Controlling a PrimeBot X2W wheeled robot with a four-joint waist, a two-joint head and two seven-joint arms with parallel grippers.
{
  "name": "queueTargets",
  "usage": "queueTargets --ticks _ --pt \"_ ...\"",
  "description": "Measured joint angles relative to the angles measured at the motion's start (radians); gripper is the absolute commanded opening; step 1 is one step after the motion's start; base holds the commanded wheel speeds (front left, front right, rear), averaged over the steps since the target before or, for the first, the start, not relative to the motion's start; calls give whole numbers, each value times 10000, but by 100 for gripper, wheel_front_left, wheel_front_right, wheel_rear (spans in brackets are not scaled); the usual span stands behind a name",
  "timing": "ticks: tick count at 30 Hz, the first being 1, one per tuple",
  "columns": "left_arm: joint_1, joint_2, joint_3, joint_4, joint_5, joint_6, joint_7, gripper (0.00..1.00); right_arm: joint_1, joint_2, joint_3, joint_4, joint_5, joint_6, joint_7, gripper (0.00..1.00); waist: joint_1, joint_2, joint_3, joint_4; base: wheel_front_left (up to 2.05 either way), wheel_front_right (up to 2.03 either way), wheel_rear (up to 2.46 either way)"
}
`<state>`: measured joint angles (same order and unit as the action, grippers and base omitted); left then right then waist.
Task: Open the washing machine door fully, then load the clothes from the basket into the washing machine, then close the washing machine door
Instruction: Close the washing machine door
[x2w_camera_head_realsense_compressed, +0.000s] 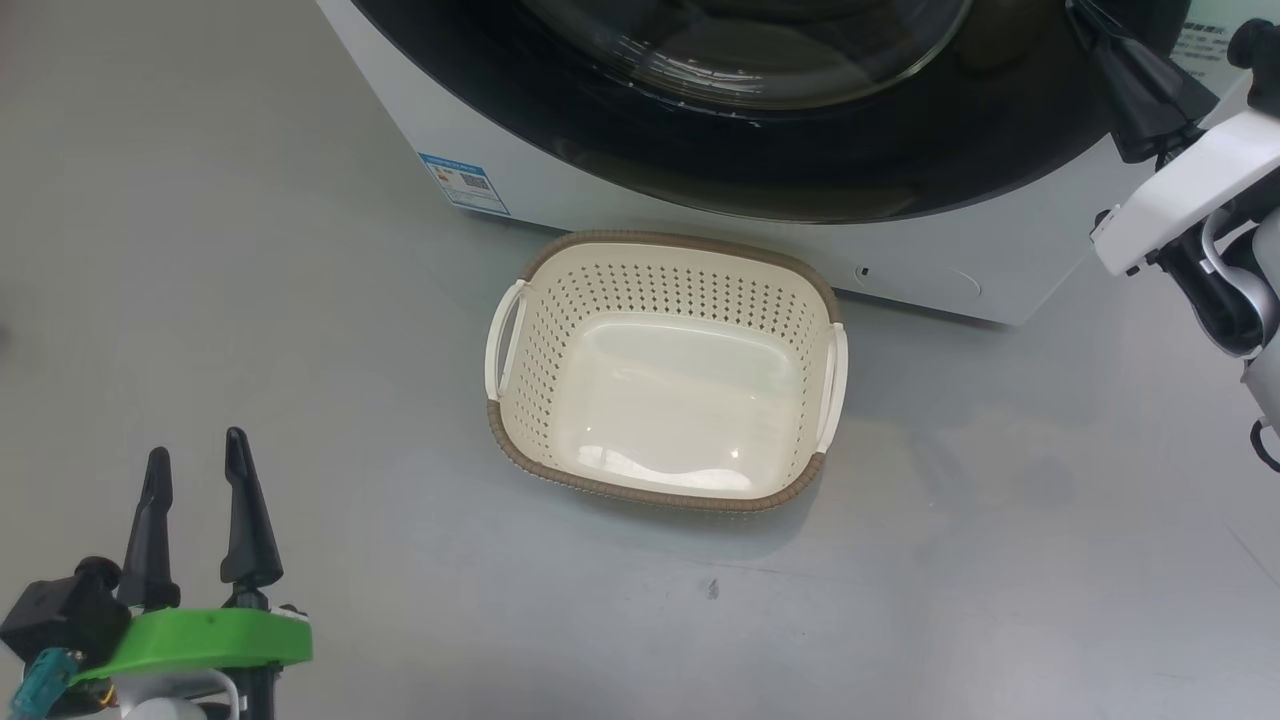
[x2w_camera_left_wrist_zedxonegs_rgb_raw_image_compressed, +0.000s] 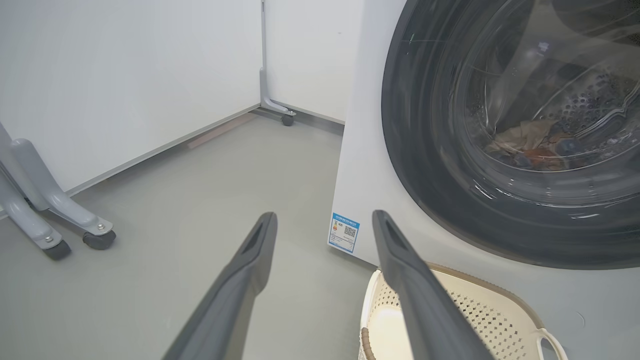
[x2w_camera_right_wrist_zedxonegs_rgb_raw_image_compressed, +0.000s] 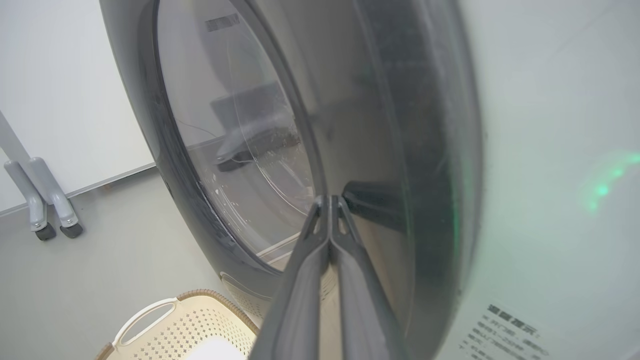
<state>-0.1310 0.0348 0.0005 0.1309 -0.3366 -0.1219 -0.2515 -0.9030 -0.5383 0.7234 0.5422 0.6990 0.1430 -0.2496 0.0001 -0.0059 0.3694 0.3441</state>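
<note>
Blue label (x2w_camera_left_wrist_zedxonegs_rgb_raw_image_compressed: 344, 232) on washing machine (x2w_camera_left_wrist_zedxonegs_rgb_raw_image_compressed: 360, 150): print illegible. Left gripper (x2w_camera_head_realsense_compressed: 196, 445) spread wide, empty, left of basket (x2w_camera_head_realsense_compressed: 660, 495); right gripper (x2w_camera_right_wrist_zedxonegs_rgb_raw_image_compressed: 329, 199) pressed together, empty, at washing machine door (x2w_camera_right_wrist_zedxonegs_rgb_raw_image_compressed: 425, 150).

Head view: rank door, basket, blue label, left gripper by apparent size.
1. washing machine door, largest even though the frame crops it.
2. basket.
3. left gripper, unsure: it sits nearest the camera, which inflates it.
4. blue label, smallest.

washing machine (x2w_camera_head_realsense_compressed: 1000, 250) 1 | door (x2w_camera_head_realsense_compressed: 800, 170) 1 | basket (x2w_camera_head_realsense_compressed: 680, 285) 1 | handles (x2w_camera_head_realsense_compressed: 503, 340) (x2w_camera_head_realsense_compressed: 834, 385) 2 | label (x2w_camera_head_realsense_compressed: 464, 183) 1
</note>
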Motion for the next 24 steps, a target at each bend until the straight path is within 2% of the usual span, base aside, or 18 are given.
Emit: queueTargets --ticks 9,10,11,12,13,14,24 --pt "-43 -8 36 61 6 0 0 100 -13 117 349 117 242 -105 -4 0 0 0 -376 -185 0 0 0" --pt "-43 -8 77 69 15 0 0 100 -12 127 395 115 244 -105 -15 20 -1 0 -429 -212 0 0 0" --pt "-42 -8 123 77 15 0 0 100 -10 151 412 107 244 -105 -15 49 0 0 -483 -243 0 0 0" --pt "-42 -8 161 82 17 0 0 100 -5 188 418 94 244 -105 -15 87 0 0 -541 -276 0 0 0" --pt "-41 -8 196 88 17 0 0 100 6 228 437 84 244 -105 -15 87 0 0 -598 -311 0 0 0" --pt "-40 -8 224 96 17 0 0 100 34 274 456 73 244 -105 -15 100 0 0 -657 -348 0 0 0" --pt "-1 -10 485 59 -151 0 0 100 684 949 -194 -711 525 -105 -17 100 0 0 -1274 -918 0 0 0"
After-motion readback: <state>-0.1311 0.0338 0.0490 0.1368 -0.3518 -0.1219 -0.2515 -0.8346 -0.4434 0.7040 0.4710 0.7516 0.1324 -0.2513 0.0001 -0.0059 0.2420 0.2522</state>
